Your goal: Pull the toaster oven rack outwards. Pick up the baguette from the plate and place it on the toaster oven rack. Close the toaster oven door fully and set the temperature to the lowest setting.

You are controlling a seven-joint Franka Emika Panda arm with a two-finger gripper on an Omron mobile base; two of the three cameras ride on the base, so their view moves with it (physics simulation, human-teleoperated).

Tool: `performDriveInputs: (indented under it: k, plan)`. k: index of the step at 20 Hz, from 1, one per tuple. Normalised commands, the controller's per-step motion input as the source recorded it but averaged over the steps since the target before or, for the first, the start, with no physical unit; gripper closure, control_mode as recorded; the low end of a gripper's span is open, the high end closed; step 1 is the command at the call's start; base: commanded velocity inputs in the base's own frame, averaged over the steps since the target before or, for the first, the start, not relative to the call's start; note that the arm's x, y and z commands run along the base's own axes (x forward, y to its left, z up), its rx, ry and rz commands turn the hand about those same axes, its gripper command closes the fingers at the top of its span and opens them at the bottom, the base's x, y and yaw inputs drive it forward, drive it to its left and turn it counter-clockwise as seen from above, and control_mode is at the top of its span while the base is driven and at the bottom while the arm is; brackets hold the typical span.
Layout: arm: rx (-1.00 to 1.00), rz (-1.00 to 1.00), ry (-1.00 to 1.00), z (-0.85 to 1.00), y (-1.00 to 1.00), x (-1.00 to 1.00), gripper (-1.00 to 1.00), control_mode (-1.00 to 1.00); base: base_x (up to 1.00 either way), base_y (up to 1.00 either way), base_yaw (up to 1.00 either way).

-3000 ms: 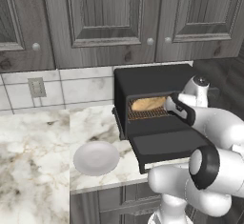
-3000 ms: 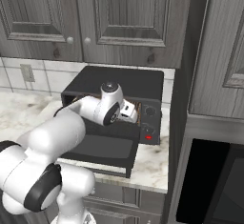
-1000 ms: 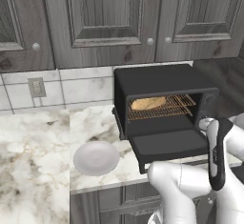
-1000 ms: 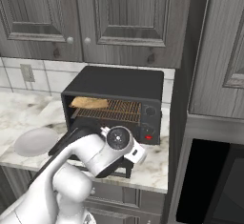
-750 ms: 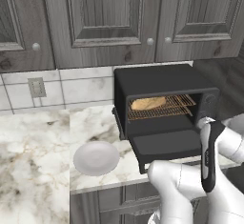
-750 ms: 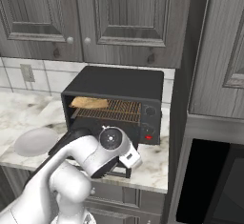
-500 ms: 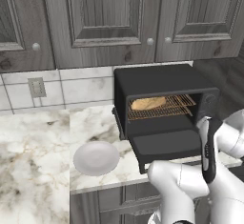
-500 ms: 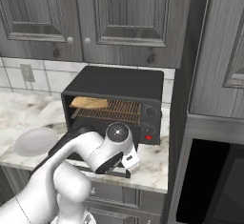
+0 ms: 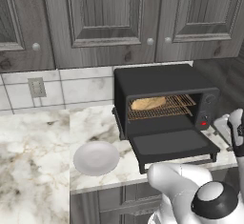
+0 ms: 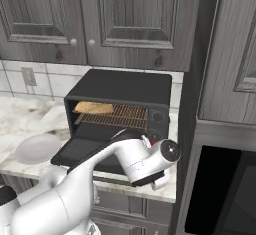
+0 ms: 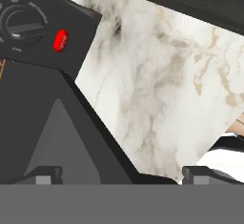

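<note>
The black toaster oven (image 9: 162, 82) stands on the counter with its door (image 9: 171, 143) dropped flat open. The baguette (image 9: 147, 104) lies on the left part of the copper wire rack (image 9: 178, 105) in the cavity. The white plate (image 9: 95, 157) sits bare to the oven's front left. In the hand view my gripper (image 11: 121, 174) is open at the door's (image 11: 43, 123) front right corner. One fingertip (image 11: 47, 173) is over the door and the other over the marble. A control knob (image 11: 24, 25) and a red light (image 11: 61, 40) show beyond the corner.
Dark wood cabinets hang above the oven (image 10: 120, 91). A tall cabinet with a built-in black appliance (image 10: 220, 194) stands right of the counter end. The marble counter (image 9: 28, 170) stretches away to the left, and a wall outlet (image 9: 37, 87) sits on the tiled backsplash.
My hand has swung from in front of the open door out to the right, past the door's front right corner. Oven, baguette and plate have stayed put.
</note>
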Motion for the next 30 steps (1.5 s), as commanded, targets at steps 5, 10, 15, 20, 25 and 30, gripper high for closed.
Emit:
performDriveInputs:
  k: [5,10,15,20,25,30]
  plan:
    - [0.25,0.00,-0.06,-0.32,0.00,-0.05,-1.00,-1.00,0.00,0.00,0.00]
    - [0.25,0.00,-0.04,-0.37,0.06,-0.17,-1.00,-1.00,0.00,0.00,0.00]
    - [0.14,0.00,-0.01,-0.49,0.09,-0.33,-1.00,-1.00,0.00,0.00,0.00]
    - [0.02,0.00,-0.08,-0.03,0.01,-0.05,-1.00,-1.00,0.00,0.00,0.00]
    - [0.00,0.00,-0.20,0.19,0.14,-0.04,-1.00,-1.00,0.00,0.00,0.00]
    - [0.00,0.00,-0.17,0.22,0.28,-0.05,-1.00,-1.00,0.00,0.00,0.00]
